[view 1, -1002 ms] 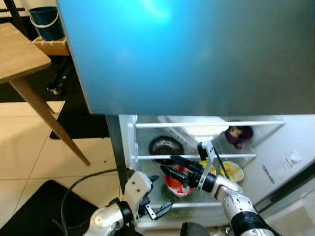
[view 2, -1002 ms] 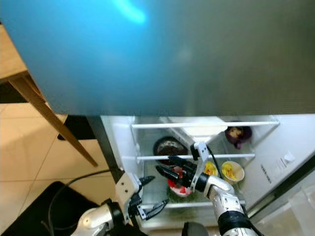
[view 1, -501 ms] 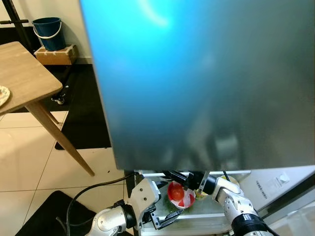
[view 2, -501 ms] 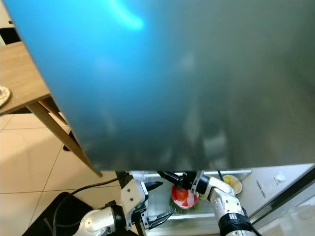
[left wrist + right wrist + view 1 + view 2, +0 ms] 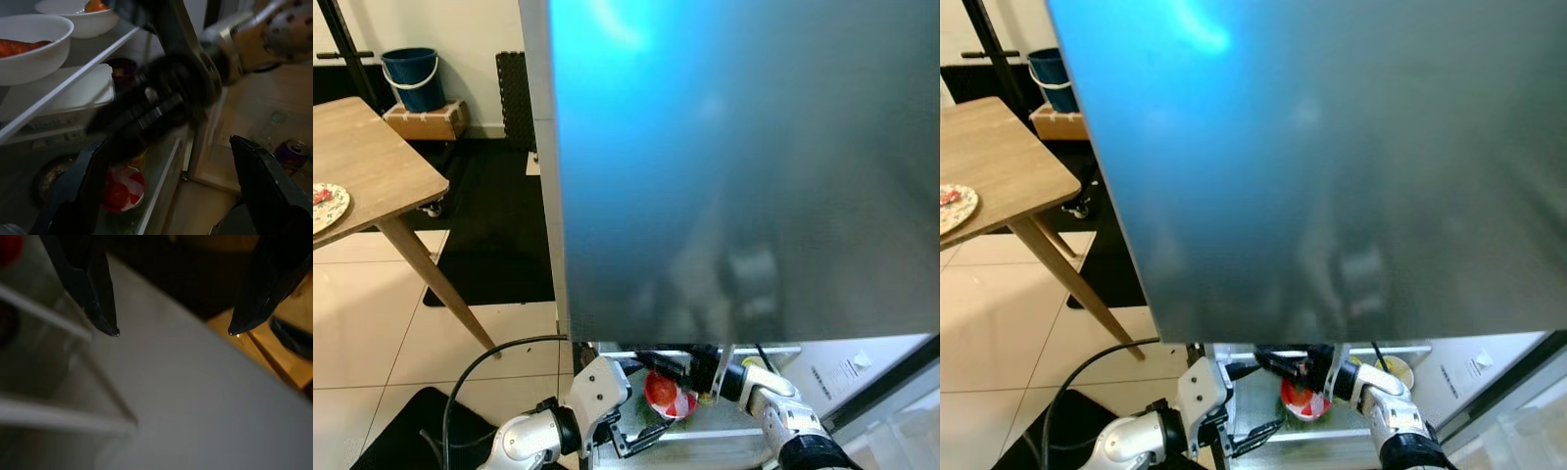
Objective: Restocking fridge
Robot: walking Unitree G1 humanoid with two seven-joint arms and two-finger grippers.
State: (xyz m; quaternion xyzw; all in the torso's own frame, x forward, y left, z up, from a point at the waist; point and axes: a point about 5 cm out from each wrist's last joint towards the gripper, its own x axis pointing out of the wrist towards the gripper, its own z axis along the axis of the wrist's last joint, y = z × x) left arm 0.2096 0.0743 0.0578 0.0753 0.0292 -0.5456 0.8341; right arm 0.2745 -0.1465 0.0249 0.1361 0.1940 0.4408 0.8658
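Left wrist view shows white bowls [image 5: 29, 41] above; both end effectors [image 5: 171, 330] [image 5: 641, 439] spread apart.

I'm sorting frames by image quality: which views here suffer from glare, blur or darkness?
Eye views: the fridge door looms close, soft and washed with blue-white sheen, while the wooden table stays sharp. Left wrist view: dim, with the right gripper smeared by blur. Right wrist view: dark, fingertips crisp, the background unfocused.
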